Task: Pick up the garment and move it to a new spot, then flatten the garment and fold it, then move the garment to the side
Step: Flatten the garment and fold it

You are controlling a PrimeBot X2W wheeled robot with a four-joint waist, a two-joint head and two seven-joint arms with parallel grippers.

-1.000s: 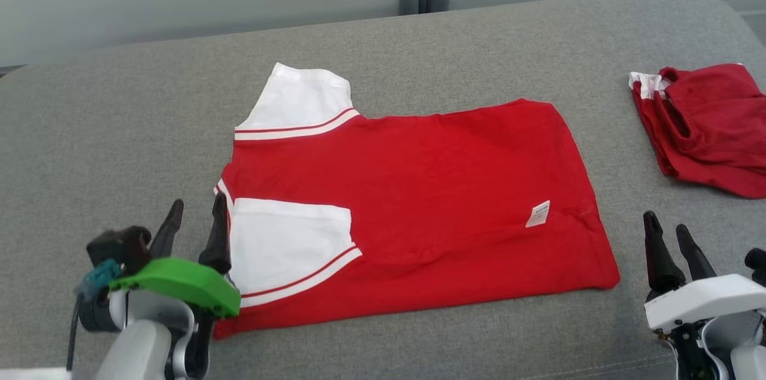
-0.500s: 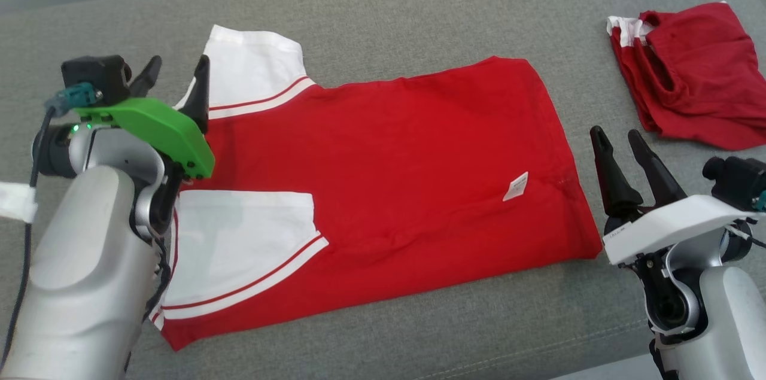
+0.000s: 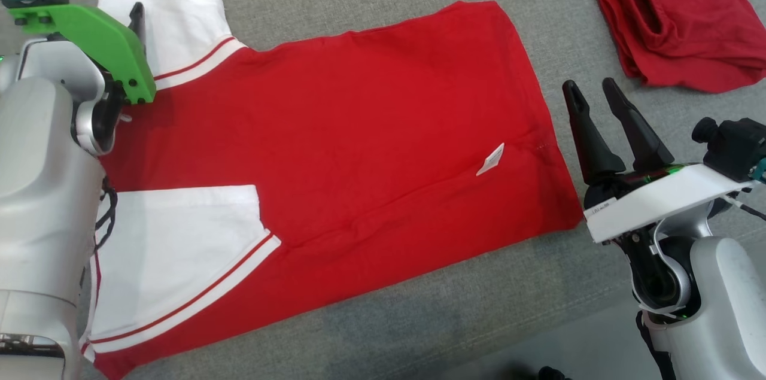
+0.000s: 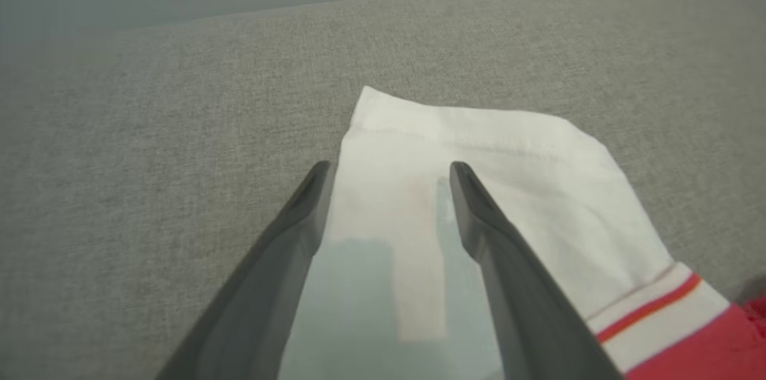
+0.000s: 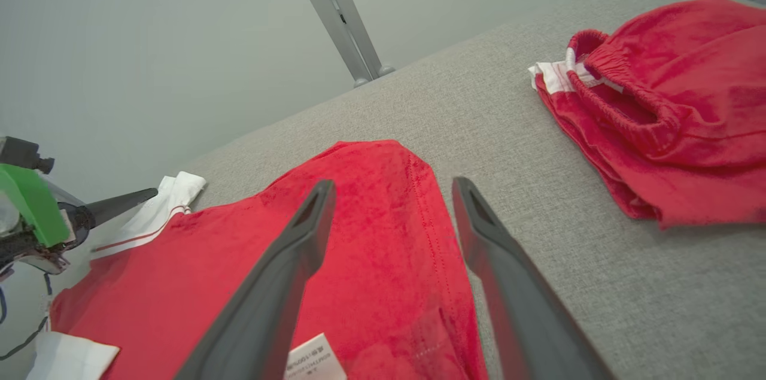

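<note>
Two grippers stand with their jaws spread wide, and neither holds anything. Nearest, at the lower left of the head view, lies the folded-in white sleeve with a thin red stripe [image 3: 173, 248] of the flat red short-sleeved cotton shirt [image 3: 359, 128]. The shirt spreads across the middle of the frame on the grey woven fabric surface [image 3: 419, 320]. A small white label [image 3: 491, 160] lies on the red cloth right of centre, near the hem.

At the right of the head view the right gripper [image 3: 589, 84], under a white cover, sits just beside the shirt's hem edge, fingers pointing up the frame. In its wrist view one finger lies over red cloth and the other over the grey surface.

At the upper left, the left gripper [image 4: 390, 167], under a green cover, is above the second white sleeve [image 3: 179, 15]. In the left wrist view its fingers straddle that sleeve's left part. Whether they touch the cloth cannot be told.

Farther off, at the upper right, a crumpled red garment with a white-striped waistband [image 3: 676, 15] lies well apart from the shirt. Beyond the surface stands a pale grey wall [image 5: 149, 39] with a metal post [image 5: 335, 15].
</note>
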